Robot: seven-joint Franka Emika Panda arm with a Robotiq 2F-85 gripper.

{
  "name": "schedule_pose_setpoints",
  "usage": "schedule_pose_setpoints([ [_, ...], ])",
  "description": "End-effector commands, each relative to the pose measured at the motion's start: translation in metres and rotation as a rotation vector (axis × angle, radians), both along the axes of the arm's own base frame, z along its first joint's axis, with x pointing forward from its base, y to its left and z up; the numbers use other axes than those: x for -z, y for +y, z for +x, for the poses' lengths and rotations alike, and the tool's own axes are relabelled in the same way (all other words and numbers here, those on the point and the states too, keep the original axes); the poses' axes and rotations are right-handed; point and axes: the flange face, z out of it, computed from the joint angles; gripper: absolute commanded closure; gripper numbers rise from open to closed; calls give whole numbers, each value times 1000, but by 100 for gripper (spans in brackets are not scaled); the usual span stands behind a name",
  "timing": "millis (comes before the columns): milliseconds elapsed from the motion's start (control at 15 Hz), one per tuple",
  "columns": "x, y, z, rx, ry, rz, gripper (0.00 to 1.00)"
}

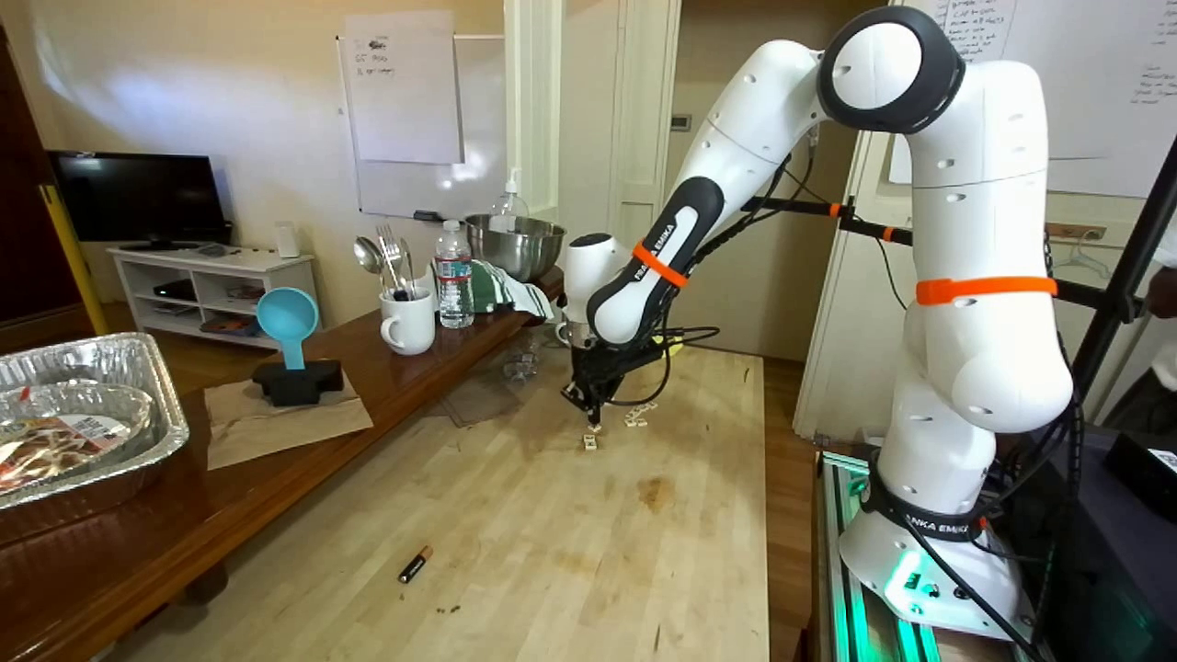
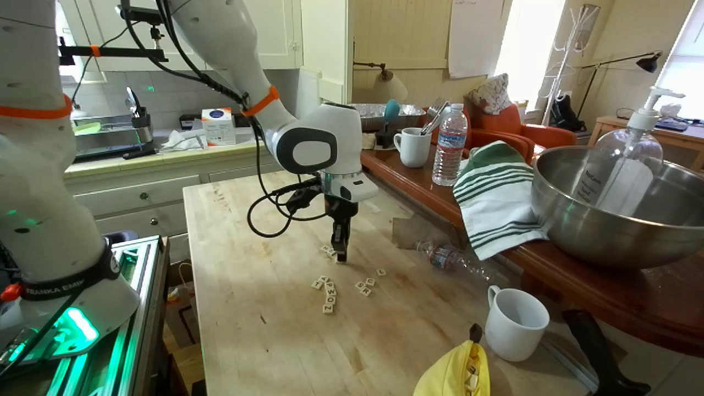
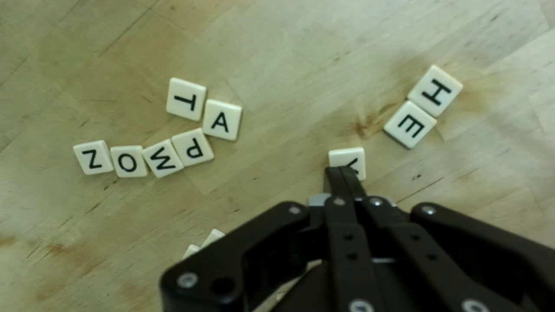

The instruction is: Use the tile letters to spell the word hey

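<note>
The tile letters are small whitish squares lying flat on the wooden table. In the wrist view an H tile [image 3: 435, 91] and an E tile [image 3: 409, 125] touch edge to edge. Apart from them lies a Y tile [image 3: 347, 157], partly covered by the fingertips of my gripper [image 3: 340, 170]. The fingers are shut together with nothing between them; whether they touch the Y is unclear. A bent row including T [image 3: 186, 99], A [image 3: 222, 119] and O [image 3: 129, 161] sits at the left. Both exterior views show the gripper [image 2: 341, 258] pointing down at table level.
An R tile [image 2: 365, 291] lies with several others nearer the ledge. A yellow pouch [image 2: 454, 374], a white mug [image 2: 517, 324] and a fallen bottle [image 2: 448, 258] stand or lie along that side. A battery [image 1: 415, 564] rests on the table. The raised wooden ledge [image 1: 368, 450] borders it.
</note>
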Motion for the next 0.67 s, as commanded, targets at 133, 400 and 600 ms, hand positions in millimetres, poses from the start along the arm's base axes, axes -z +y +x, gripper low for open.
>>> schedule_pose_setpoints([
  [133,-20,-3,-2,-75,-33,-5,100],
  [400,-20,-3,-2,-255,-33,-33,100],
  [600,-18,-2,-4,-383,-33,-46,100],
])
